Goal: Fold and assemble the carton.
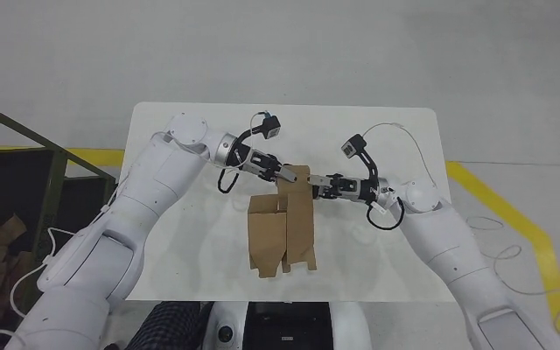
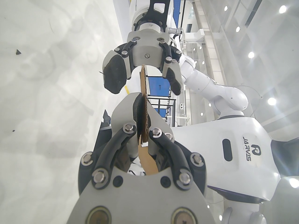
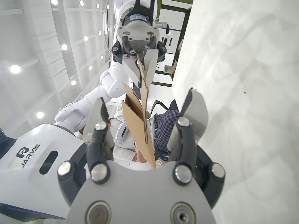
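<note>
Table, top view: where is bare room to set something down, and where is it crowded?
Free: the strip of the table along its far edge; the near patch between the carton and the left arm; the near patch between carton and right arm. Crowded: the centre, where the left tool grips the carton and the open right tool faces it.

A white rectangular worktop (image 1: 350, 262) with rounded corners stands on a pale grey floor (image 1: 262, 44). A yellow line (image 1: 477, 188) runs across the floor on both sides. On the left stands a dark green metal frame (image 1: 52, 157), with brown cardboard scraps (image 1: 10, 229) beside it. A thin white cable (image 1: 516, 262) loops over the floor on the right.
</note>
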Action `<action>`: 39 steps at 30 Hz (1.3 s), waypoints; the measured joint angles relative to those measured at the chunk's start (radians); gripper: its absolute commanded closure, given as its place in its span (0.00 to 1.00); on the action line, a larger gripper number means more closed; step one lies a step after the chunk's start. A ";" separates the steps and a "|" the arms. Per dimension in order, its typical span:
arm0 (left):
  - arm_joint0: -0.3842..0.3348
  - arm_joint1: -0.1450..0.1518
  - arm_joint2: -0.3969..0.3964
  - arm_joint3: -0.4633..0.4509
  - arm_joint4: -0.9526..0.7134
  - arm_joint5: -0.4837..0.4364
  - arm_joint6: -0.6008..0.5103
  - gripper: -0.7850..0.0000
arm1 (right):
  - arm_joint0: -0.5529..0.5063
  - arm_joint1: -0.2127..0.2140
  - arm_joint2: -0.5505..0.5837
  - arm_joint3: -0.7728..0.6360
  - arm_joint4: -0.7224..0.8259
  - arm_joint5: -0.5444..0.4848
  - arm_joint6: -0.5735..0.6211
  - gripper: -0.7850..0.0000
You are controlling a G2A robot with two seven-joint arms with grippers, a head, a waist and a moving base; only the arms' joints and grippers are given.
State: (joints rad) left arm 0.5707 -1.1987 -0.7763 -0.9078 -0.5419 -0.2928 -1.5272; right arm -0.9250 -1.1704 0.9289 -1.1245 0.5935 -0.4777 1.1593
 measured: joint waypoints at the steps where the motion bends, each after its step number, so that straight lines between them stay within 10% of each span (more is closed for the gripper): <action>1: 0.000 0.000 0.000 0.000 0.001 0.000 0.000 1.00 | 0.001 -0.001 0.000 0.003 -0.001 0.000 0.000 0.55; 35: -0.015 -0.022 0.008 0.036 0.044 0.000 0.000 1.00 | 0.001 -0.012 0.012 -0.003 -0.050 0.023 0.013 1.00; 39: -0.016 -0.024 0.005 0.038 0.042 -0.003 0.003 0.75 | -0.002 -0.012 0.017 0.001 -0.034 0.028 0.031 1.00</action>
State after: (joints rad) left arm 0.5543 -1.2230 -0.7712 -0.8693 -0.5003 -0.2956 -1.5245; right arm -0.9269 -1.1826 0.9457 -1.1232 0.5592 -0.4496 1.1906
